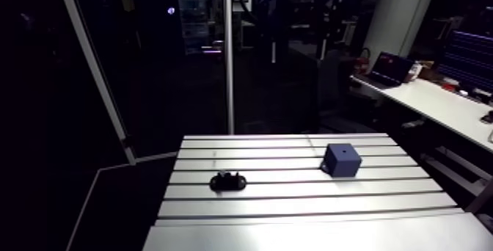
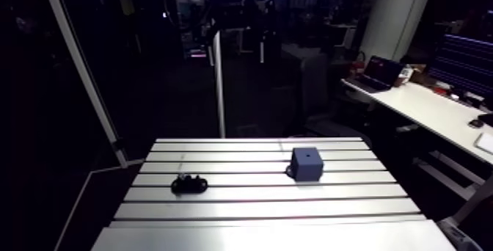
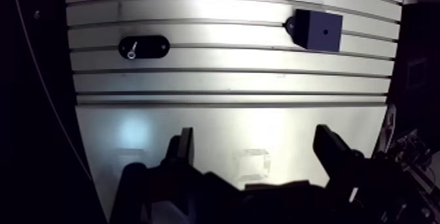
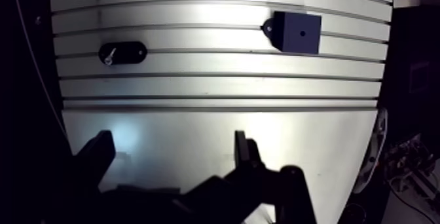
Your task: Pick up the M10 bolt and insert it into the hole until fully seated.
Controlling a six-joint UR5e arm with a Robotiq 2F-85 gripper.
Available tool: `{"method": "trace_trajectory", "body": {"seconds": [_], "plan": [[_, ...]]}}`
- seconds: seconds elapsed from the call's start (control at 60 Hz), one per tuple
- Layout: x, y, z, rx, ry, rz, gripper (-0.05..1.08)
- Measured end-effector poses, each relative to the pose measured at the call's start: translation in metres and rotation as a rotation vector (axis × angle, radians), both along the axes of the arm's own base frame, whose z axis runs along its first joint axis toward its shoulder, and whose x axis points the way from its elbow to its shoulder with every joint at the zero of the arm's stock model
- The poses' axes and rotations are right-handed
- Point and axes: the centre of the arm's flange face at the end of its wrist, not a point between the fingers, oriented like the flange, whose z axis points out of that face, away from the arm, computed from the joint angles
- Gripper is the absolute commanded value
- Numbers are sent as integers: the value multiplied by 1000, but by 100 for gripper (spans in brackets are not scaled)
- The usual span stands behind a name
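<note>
shows the m10 bolt (image 3: 133,48) standing upright in a black oval holder (image 3: 152,45) on the left of the table (image 3: 229,82), well ahead of the jaws and off to their left, long axis apparently running up and down, though too small to be sure. puts the blue block (image 3: 319,30) and its hole (image 3: 325,29) well apart on the far right. leaves the jaws spread wide and empty over the near bare strip, with no readable writing or brand anywhere.
</note>
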Motion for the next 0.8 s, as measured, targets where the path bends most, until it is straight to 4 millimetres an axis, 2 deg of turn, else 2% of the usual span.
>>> {"method": "trace_trajectory", "body": {"seconds": [0.317, 0.8], "plan": [[-7, -21, -10, -24, -17, 60, 1], [-10, -27, -15, -43, -14, 70, 1]]}}
